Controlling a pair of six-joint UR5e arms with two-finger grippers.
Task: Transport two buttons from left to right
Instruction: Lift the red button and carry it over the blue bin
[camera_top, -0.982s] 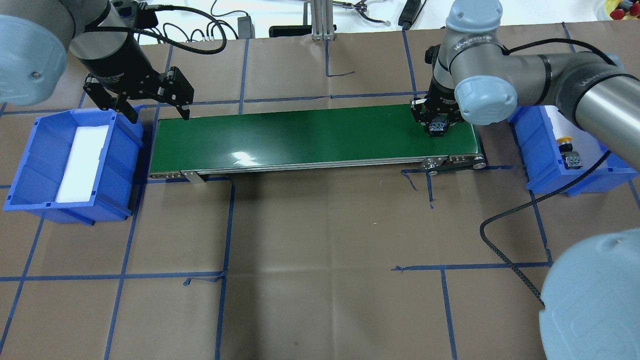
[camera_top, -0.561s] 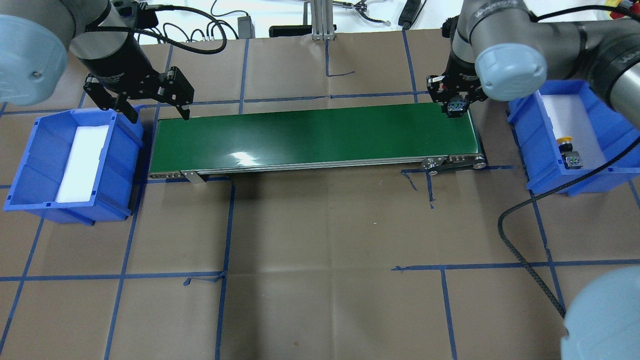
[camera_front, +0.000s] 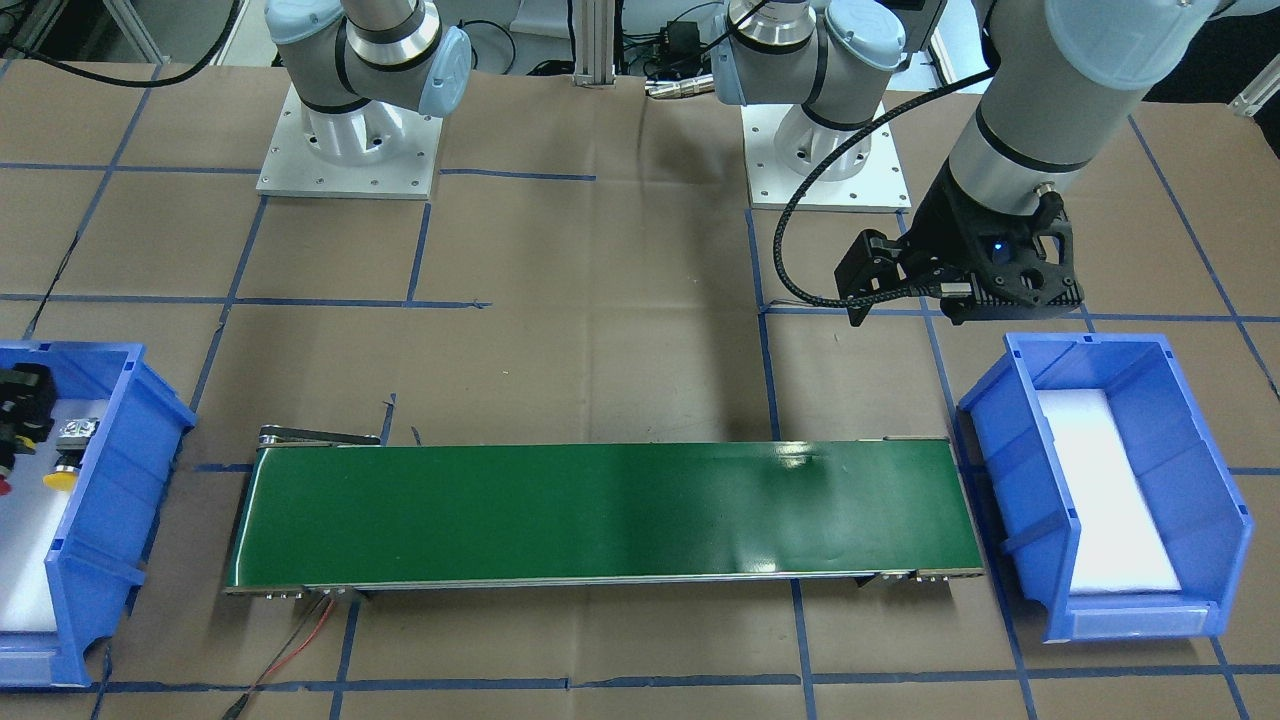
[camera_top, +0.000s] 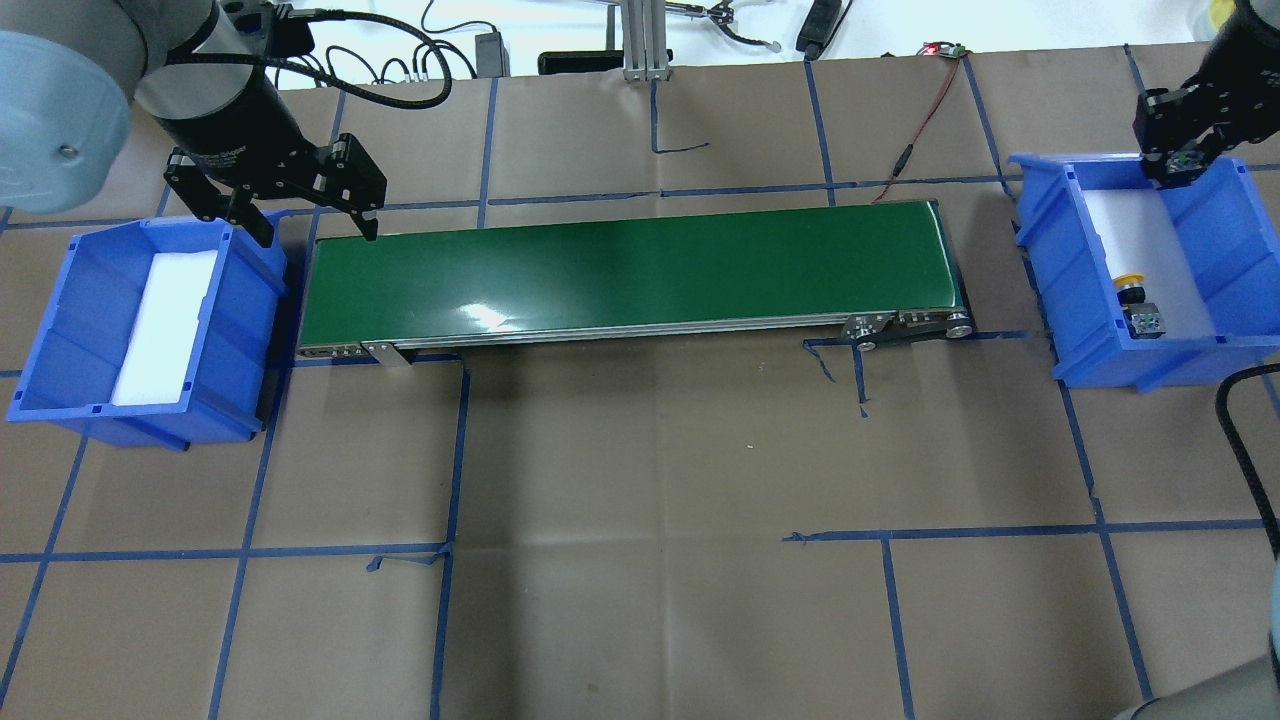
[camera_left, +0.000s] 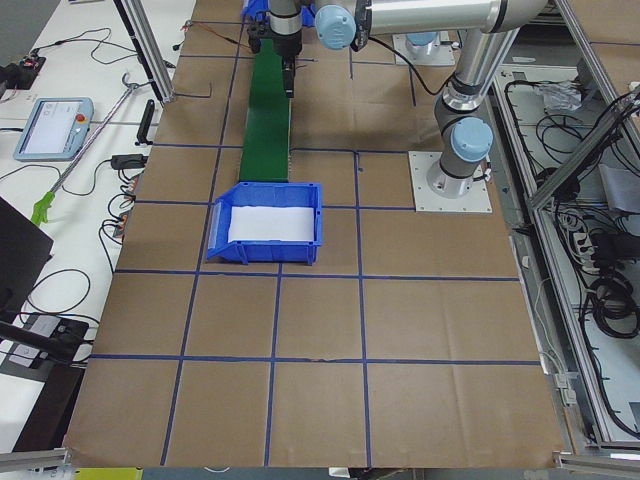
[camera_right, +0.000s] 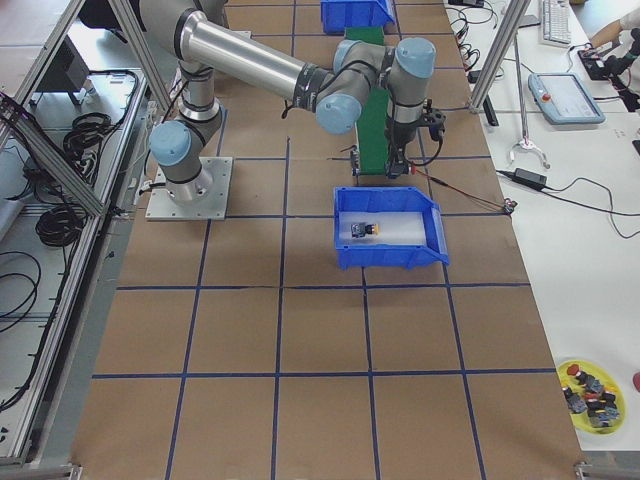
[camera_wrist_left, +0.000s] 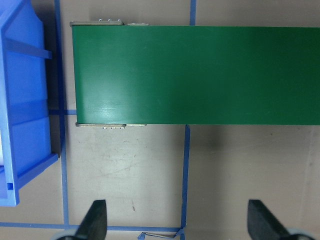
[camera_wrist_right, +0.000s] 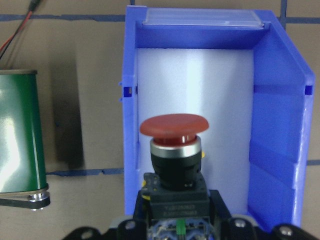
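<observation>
My right gripper (camera_top: 1178, 165) is shut on the red-capped button (camera_wrist_right: 174, 126) and holds it by its black body above the middle of the right blue bin (camera_top: 1040, 270). The yellow-capped button (camera_top: 1132, 284) lies on the white foam inside that bin, toward its near end. It also shows in the front-facing view (camera_front: 62, 478). My left gripper (camera_top: 318, 228) is open and empty, hovering on the near side of the left end of the green conveyor belt (camera_top: 620, 270), next to the left blue bin (camera_top: 60, 300).
The left bin holds only a white foam pad (camera_top: 165, 325). A red-and-black wire (camera_top: 915, 140) runs from the belt's far right corner to the table's back edge. A black cable (camera_top: 1245, 440) hangs from my right arm. Blue tape lines grid the brown paper.
My right gripper has lifted the red button off the belt's right end and carried it right, to above the right bin. The left arm has not moved.
</observation>
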